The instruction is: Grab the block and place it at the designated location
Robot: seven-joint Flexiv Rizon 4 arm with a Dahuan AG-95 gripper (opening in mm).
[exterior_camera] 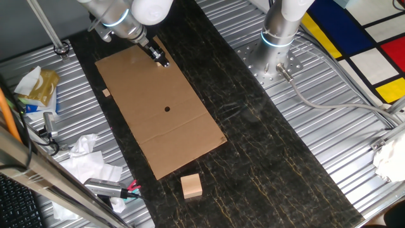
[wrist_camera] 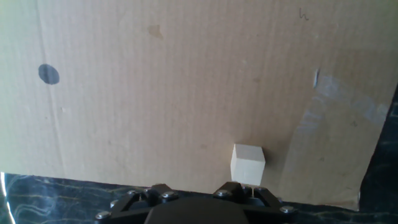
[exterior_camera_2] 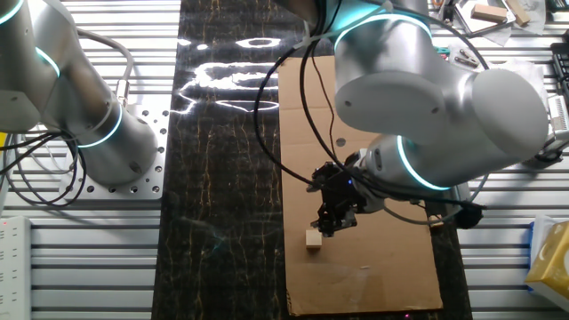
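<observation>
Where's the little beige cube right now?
The block sits on the cardboard sheet near one end, just beside the gripper, far from the black dot.

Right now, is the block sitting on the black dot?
No. In the hand view the block rests on bare cardboard near its edge, well apart from the black dot.

Pale cube (wrist_camera: pixel 247 163) upright on cardboard, black dot (wrist_camera: pixel 48 74) well apart

Bare cardboard sheet (wrist_camera: pixel 186 93) around block (wrist_camera: pixel 247 163)
</observation>
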